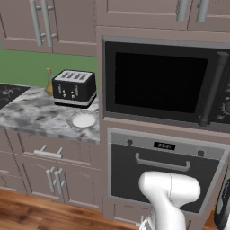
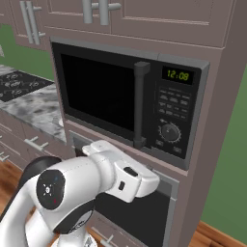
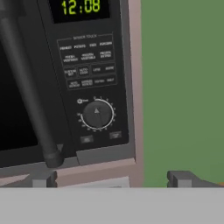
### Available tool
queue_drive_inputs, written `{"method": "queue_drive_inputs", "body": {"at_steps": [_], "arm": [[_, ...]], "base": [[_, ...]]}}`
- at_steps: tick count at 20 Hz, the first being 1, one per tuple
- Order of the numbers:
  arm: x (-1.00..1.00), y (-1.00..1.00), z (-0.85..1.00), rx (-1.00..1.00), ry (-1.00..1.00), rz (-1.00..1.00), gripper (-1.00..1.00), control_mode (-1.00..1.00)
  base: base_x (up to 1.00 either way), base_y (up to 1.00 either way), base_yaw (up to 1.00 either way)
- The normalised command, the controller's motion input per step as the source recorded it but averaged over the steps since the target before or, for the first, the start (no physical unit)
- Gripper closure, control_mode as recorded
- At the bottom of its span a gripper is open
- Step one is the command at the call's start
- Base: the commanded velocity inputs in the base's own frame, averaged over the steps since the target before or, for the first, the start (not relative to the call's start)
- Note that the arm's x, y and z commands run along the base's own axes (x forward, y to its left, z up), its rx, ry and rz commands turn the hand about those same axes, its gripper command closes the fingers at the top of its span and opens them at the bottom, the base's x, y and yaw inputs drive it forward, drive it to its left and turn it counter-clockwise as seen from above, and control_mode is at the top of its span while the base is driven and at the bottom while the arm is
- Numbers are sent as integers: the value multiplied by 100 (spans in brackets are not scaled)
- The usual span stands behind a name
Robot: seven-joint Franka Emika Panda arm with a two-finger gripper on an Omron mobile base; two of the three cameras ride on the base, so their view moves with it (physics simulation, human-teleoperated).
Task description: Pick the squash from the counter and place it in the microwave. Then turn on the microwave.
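The tool (image 3: pixel 113 179) hangs released, its two dark tips spread wide with nothing between them, just in front of the lower right corner of the built-in dark grey microwave with the black glass door (image 2: pixel 99 91). That door is shut. I cannot tell whether the squash lies behind the dark glass, but the closed door and the tool facing the controls suggest the step in hand is switching on.

On the microwave's right-hand side panel, below the green clock display (image 3: pixel 78 8) and the rows of small buttons, sits the round dial (image 3: pixel 97 114), with two small flat keys (image 3: pixel 86 139) under it. Their labels are too blurred to read. One tip should press squarely on the start key, so bringing the tips together first would help. Stay right of the microwave's vertical bar handle (image 3: pixel 26 87).

Left of the microwave, the grey-and-white marbled stone counter (image 1: pixel 36 114) carries a black slotted toaster (image 1: pixel 74 88).
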Motion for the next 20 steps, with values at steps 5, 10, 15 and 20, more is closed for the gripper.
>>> {"method": "queue_drive_inputs", "body": {"at_steps": [5,10,15,20], "arm": [[26,3,-40,-13,-5,-3,-100,-100],[21,5,-33,-12,-6,-4,-100,-100],[21,16,-35,-11,-4,-4,-100,-100],[30,27,-37,-9,-2,0,-100,-100]], "base": [[0,0,0],[0,0,0],[0,0,0],[0,0,0]]}}
